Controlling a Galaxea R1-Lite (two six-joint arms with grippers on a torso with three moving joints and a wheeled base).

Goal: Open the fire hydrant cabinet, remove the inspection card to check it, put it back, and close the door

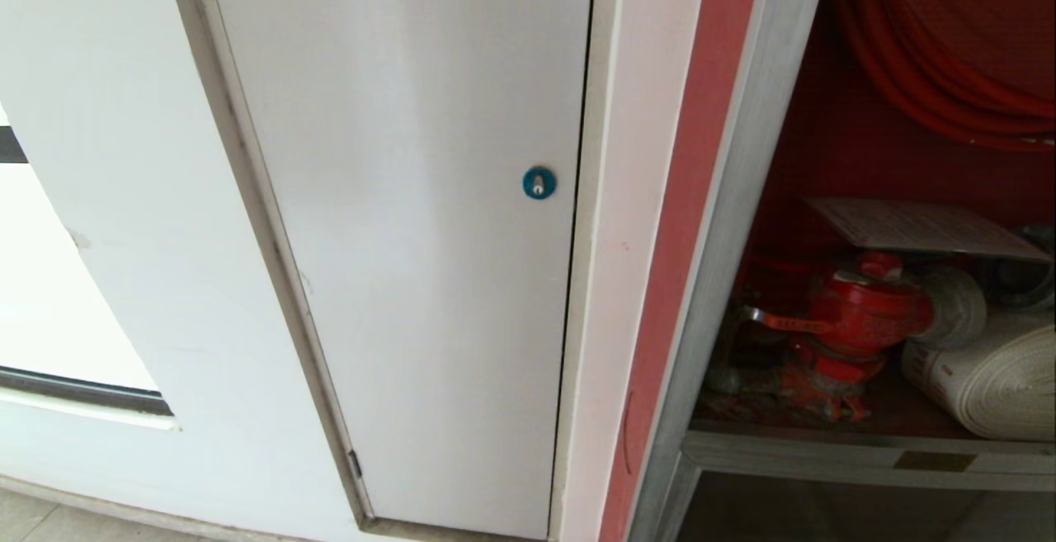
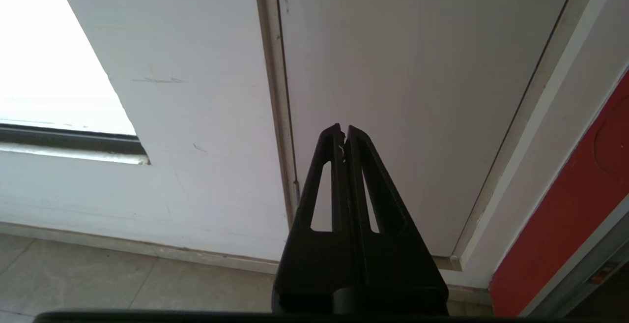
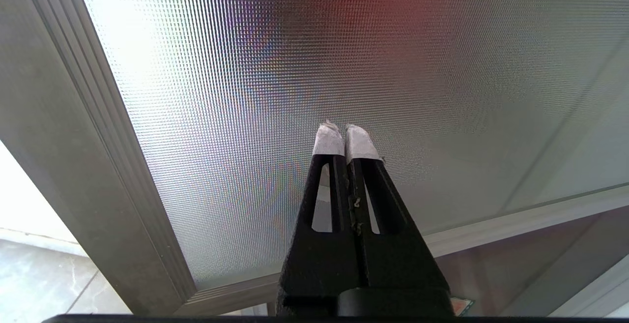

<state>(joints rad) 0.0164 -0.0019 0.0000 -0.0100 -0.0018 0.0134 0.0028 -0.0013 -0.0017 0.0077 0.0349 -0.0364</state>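
Note:
The fire hydrant cabinet stands open at the right of the head view, with its silver frame and red interior showing. Inside, the inspection card lies flat on top of the red valve, beside a white rolled hose and below a red hose coil. Neither arm is in the head view. My right gripper is shut and empty, its taped tips close before the door's textured glass and silver frame. My left gripper is shut and empty, facing a white panel.
The plain white panel with a round blue lock fills the middle of the head view, left of the cabinet. A window lies at the far left. Tiled floor runs along the wall base.

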